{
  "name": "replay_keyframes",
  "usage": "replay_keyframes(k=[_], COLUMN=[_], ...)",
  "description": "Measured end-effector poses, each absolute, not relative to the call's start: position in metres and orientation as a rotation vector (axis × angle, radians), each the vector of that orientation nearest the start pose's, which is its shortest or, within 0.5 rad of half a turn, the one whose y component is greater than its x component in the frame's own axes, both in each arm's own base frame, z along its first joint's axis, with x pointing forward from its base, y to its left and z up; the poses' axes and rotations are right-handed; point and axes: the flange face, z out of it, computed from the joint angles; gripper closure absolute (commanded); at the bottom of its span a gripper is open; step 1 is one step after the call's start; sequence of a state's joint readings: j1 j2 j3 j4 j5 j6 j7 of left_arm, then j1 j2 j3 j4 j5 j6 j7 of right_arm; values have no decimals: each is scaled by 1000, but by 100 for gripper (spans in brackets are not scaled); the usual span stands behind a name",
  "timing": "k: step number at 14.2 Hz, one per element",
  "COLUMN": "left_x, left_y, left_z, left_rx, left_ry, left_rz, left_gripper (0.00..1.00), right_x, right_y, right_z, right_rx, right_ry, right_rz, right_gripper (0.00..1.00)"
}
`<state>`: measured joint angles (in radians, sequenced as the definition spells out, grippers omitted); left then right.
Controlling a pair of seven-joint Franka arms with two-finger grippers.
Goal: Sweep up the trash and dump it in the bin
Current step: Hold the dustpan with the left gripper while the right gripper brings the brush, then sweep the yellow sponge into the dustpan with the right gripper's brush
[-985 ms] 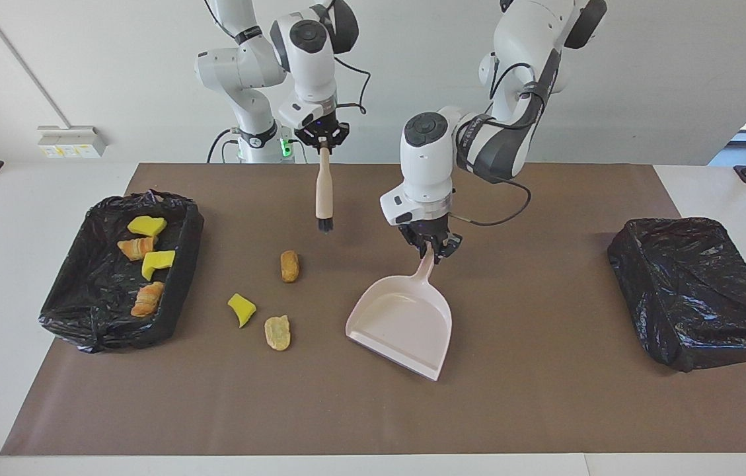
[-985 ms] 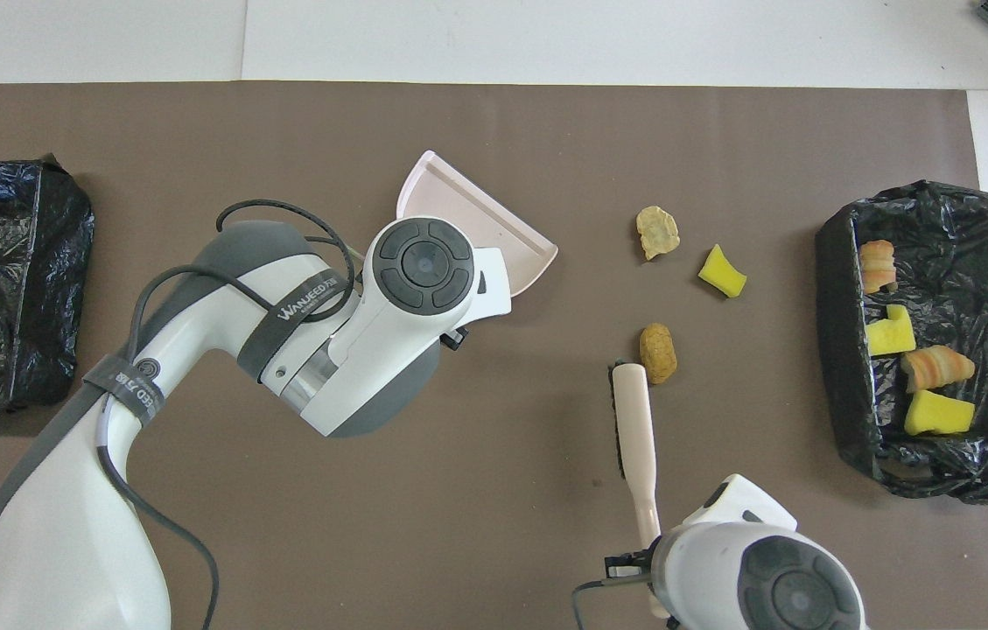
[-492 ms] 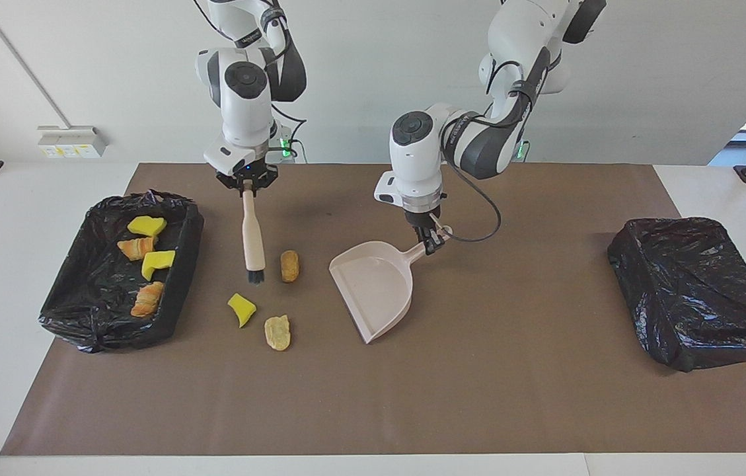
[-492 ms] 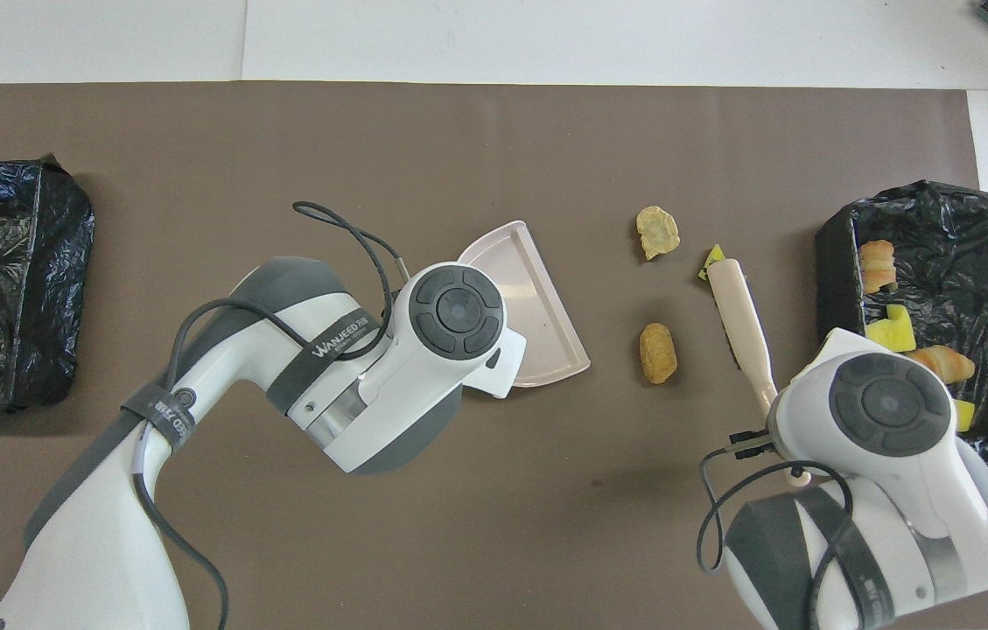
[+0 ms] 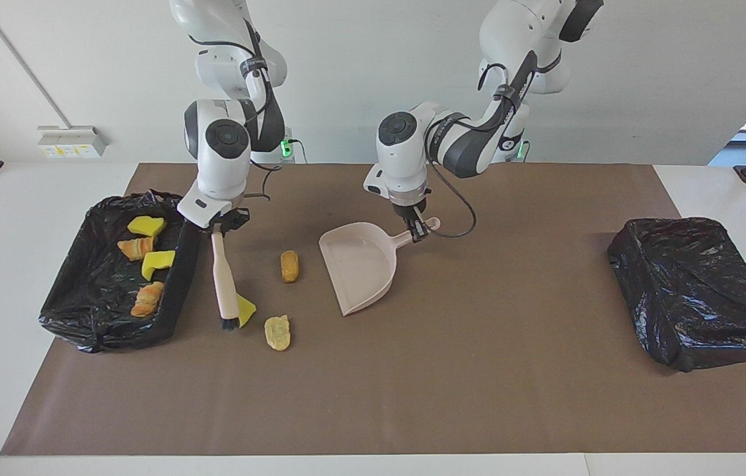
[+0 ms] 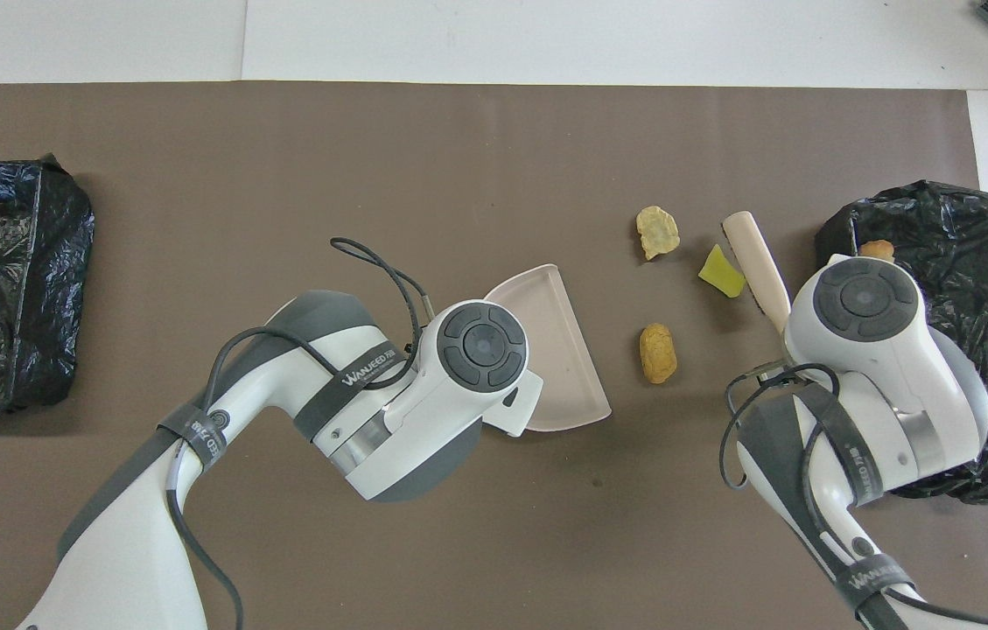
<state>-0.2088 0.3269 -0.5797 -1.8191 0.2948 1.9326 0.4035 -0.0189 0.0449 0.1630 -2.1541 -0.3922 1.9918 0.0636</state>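
Bright, even daylight — sharp (soft shadows)

Seven trash scraps; two bins; one dustpan; one brush.

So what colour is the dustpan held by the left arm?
Pale pink, plain with no pattern: the plastic dustpan shows best in the facing view.
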Motion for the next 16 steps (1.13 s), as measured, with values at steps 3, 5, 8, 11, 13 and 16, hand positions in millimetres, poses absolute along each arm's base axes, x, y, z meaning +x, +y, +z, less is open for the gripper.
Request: replay_keyframes(k=[3, 5, 8, 11, 13, 16], left_x=[454, 448, 438, 432, 431, 432], left_y=[-400, -397, -393, -390, -390, -389], left_z=[366, 363, 361, 361, 361, 360], left_rx=[-2389, -2378, -2358, -2348, -2347, -2349], left_ry=[1837, 1837, 1836, 1832, 1832, 1831], left_rz=[222, 238, 254, 259, 259, 259], left_gripper=[100, 100, 100, 100, 100, 100], right_x=[527, 529, 526, 520, 513, 501], right_y=[52, 53, 64, 98, 128, 166], right_z=[347, 342, 338, 337, 338, 338], right_rx=[-3456, -3453, -3365, -3233, -3179, -3096], right_ry=[-451, -439, -323, -242, -267, -311], right_rz=[297, 298, 314, 329, 334, 356], right_gripper=[100, 100, 100, 100, 100, 100])
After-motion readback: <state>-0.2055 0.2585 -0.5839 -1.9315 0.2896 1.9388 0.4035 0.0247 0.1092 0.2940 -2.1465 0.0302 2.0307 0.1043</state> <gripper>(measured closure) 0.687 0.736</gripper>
